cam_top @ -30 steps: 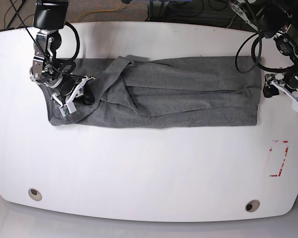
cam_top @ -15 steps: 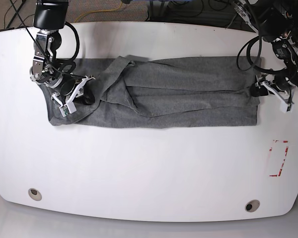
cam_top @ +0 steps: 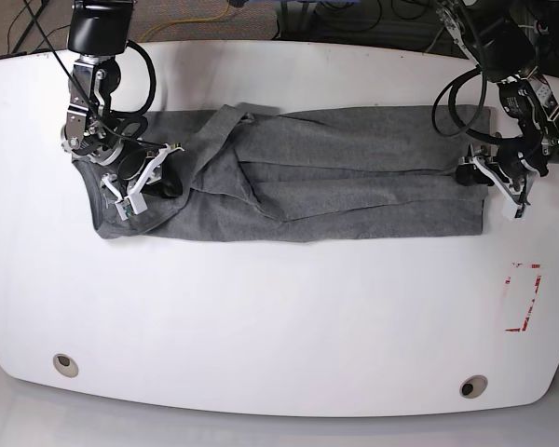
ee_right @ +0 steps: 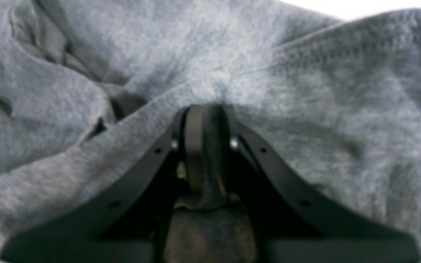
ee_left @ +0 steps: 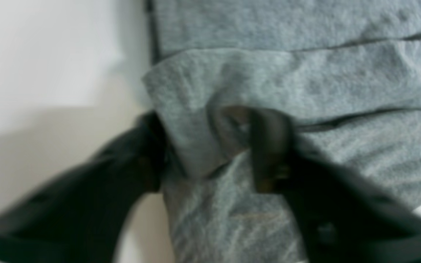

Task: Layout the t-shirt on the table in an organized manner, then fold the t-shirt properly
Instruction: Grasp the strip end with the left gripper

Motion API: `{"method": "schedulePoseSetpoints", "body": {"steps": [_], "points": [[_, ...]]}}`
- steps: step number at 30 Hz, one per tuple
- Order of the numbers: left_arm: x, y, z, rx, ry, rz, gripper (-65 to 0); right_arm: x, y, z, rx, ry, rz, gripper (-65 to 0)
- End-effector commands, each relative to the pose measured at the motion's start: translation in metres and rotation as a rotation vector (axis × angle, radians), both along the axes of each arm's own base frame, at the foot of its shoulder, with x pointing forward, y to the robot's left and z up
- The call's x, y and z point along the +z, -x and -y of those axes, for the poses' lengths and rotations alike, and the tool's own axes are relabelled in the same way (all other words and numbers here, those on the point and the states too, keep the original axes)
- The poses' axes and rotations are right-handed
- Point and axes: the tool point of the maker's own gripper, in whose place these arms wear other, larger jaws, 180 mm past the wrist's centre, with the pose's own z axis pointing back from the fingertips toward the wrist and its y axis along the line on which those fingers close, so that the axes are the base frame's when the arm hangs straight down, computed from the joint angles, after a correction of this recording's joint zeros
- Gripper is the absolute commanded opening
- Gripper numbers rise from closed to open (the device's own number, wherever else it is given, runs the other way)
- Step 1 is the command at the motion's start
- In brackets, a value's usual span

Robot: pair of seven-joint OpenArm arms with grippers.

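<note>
The dark grey t-shirt [cam_top: 335, 177] lies as a long, creased band across the far half of the white table [cam_top: 279, 326]. My right gripper [cam_top: 147, 186] is at the shirt's left end. In the right wrist view it [ee_right: 205, 120] is shut on a pinch of the t-shirt [ee_right: 305, 91], near a stitched hem. My left gripper [cam_top: 475, 177] is at the shirt's right edge. In the blurred left wrist view its fingers [ee_left: 269, 146] press on both sides of a raised fold of the t-shirt [ee_left: 305, 73], with the gripper [ee_left: 207, 153] closing on that fold.
A red tape mark [cam_top: 524, 298] sits on the table's right side. Two round grommet holes [cam_top: 65, 364] [cam_top: 472, 386] lie near the front edge. Cables [cam_top: 214, 14] run over the floor beyond the far edge.
My left gripper moved left from beside the shirt onto its right edge and is closing around a fold. The right gripper shifted slightly, still holding the left end.
</note>
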Motion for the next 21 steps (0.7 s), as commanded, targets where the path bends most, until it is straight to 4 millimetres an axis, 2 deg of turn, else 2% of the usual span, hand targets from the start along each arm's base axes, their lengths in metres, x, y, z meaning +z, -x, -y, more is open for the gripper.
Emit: {"method": "schedulePoseSetpoints", "body": {"steps": [1, 3, 5, 9, 15, 21], "points": [[0.005, -0.003, -0.005, -0.009, -0.023, -0.002, -52.4, -0.011, 0.009, 0.006, 0.022, 0.063, -0.062, -56.4], [0.005, -0.003, -0.005, -0.009, -0.024, 0.000, -57.6, -0.011, 0.009, 0.006, 0.022, 0.063, -0.062, -56.4], [0.005, -0.004, -0.002, -0.021, -0.027, 0.000, -60.0, -0.011, 0.009, 0.006, 0.022, 0.063, -0.062, -56.4], [0.013, -0.008, -0.003, -0.039, -0.052, 0.016, -60.8, -0.011, 0.009, 0.006, 0.022, 0.062, -0.062, -56.4], [0.050, -0.022, -0.002, -0.081, -0.152, 0.123, -60.8, -0.011, 0.009, 0.006, 0.022, 0.062, -0.062, -56.4], [0.072, -0.021, 0.017, -0.193, -0.284, 0.166, -60.8, -0.011, 0.009, 0.006, 0.022, 0.062, -0.062, -56.4]]}}
